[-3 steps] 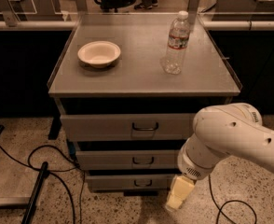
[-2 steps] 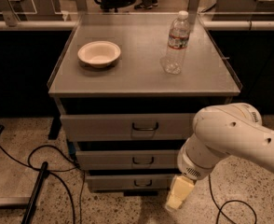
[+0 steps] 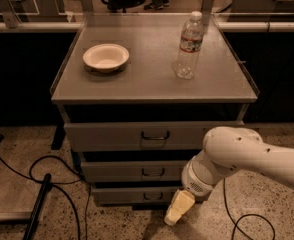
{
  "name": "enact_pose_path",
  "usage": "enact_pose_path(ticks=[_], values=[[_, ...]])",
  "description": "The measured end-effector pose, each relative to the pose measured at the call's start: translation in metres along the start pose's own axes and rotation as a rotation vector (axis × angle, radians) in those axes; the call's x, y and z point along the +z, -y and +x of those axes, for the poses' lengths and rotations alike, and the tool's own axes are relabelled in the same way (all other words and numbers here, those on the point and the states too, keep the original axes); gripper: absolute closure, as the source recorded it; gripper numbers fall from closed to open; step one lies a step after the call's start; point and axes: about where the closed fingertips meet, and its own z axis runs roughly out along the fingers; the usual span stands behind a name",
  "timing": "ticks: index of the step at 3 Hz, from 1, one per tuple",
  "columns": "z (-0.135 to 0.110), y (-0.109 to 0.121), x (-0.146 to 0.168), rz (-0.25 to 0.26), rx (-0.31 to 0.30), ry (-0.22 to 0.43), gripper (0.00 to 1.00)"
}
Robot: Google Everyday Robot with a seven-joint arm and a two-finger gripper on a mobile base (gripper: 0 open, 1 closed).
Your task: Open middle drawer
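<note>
A grey metal cabinet [image 3: 152,91] has three drawers stacked in its front. The middle drawer [image 3: 132,172] has a low flat front with a small dark loop handle [image 3: 152,172] at its centre, and it sits closed. My gripper [image 3: 179,208] hangs from the white arm at the lower right, low near the floor, in front of the right end of the bottom drawer [image 3: 132,195]. It is below and to the right of the middle drawer's handle and apart from it.
A white bowl [image 3: 106,57] and a clear water bottle [image 3: 188,46] stand on the cabinet top. The top drawer [image 3: 142,135] has the tallest front. Black cables [image 3: 52,184] lie on the speckled floor at the left and lower right.
</note>
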Motion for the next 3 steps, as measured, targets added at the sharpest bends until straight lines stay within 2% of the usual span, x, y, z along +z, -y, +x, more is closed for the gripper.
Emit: enact_pose_path(ticks=[1,3], values=[[-0.006,0.016,0.027,-0.022,0.026,0.073,0.00],[-0.005,0.015,0.038,-0.038,0.031,0.085,0.00]])
